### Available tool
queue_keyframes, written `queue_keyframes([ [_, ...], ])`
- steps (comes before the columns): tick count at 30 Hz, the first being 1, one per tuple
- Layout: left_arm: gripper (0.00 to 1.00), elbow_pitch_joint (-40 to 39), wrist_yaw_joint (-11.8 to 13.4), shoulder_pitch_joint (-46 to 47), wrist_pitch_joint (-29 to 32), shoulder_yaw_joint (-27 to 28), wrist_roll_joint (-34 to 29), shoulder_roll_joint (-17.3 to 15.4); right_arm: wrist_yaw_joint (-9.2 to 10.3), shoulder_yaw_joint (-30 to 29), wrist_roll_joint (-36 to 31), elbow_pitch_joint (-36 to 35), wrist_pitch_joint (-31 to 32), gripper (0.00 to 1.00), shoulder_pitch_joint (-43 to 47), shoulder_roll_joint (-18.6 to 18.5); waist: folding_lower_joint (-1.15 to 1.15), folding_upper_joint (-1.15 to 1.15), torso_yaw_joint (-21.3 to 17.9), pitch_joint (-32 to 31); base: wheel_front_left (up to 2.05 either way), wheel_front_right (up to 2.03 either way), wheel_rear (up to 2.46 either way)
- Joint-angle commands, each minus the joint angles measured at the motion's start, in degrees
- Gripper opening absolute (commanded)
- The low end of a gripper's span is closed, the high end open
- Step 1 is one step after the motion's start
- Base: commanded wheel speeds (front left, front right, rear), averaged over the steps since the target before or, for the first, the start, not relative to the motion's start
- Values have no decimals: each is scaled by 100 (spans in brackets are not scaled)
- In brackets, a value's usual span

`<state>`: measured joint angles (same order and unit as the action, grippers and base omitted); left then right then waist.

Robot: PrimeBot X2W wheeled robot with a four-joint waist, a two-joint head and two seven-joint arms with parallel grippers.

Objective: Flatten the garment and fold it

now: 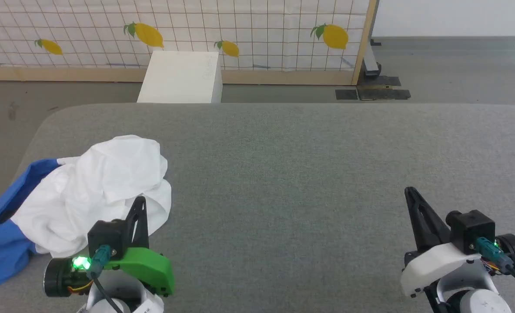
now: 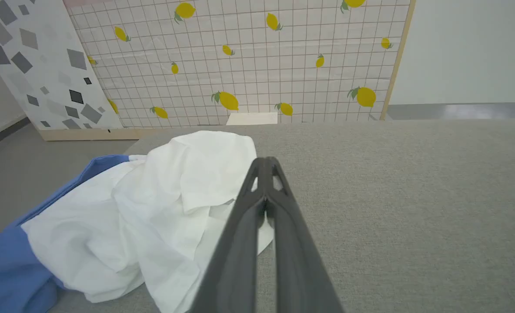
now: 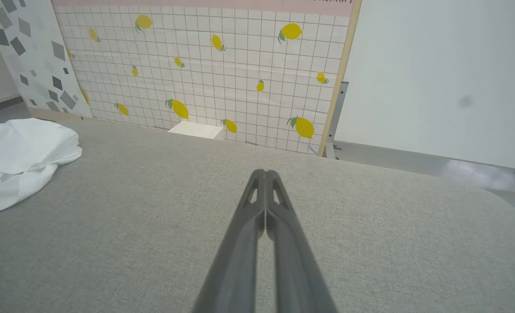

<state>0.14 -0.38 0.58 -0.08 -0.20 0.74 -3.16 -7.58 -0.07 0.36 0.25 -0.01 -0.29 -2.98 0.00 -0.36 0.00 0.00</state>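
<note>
The garment (image 1: 96, 191) lies crumpled in a heap at the left end of the grey table (image 1: 309, 174), its white body bunched up and a blue sleeve hanging over the left edge. In the left wrist view the garment (image 2: 153, 208) spreads left of the fingers, blue at the lower left. My left gripper (image 1: 141, 201) is shut, its tip over the heap's right edge, with nothing seen between its fingers (image 2: 265, 165). My right gripper (image 1: 409, 191) is shut and empty at the lower right, far from the cloth. Its tip (image 3: 265, 174) points over bare table, with the garment (image 3: 18, 152) at far left.
A white box (image 1: 183, 78) stands on the floor behind the table. Behind it runs a tiled screen with lemon prints (image 1: 196, 30). A grey-patterned panel (image 2: 31, 65) stands at the left. The table's middle and right stretch out as bare grey fabric.
</note>
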Motion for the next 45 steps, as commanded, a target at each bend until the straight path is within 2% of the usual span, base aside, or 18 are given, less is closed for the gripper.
queue_keyframes([
  [1,0,-14,38,-58,8,20,-74,28,9,7,-36,-25,1,0,29,11,0,36,0,0,0,0,0],
  [32,0,-14,38,-58,8,20,-74,28,9,7,-36,-25,1,0,29,11,0,36,0,0,0,0,0],
  [33,100,0,0,0,0,0,0,0,0,0,0,0,0,100,0,0,0,0,0,0,0,0,0],
  [34,100,1,-1,1,-1,-1,8,-1,-1,-1,4,3,-1,100,1,-1,0,0,0,0,0,0,0],
  [35,0,2,-1,1,-2,-7,19,-1,-1,-4,6,6,-3,0,2,-1,0,0,0,0,0,0,0],
  [36,100,1,-1,1,-1,-11,27,-1,-1,-5,4,6,-1,100,1,-2,0,0,0,0,0,0,0],
  [45,100,54,10,-20,-89,-39,113,1,-1,-108,116,57,-90,100,54,-1,0,2,-2,1,0,0,0],
])
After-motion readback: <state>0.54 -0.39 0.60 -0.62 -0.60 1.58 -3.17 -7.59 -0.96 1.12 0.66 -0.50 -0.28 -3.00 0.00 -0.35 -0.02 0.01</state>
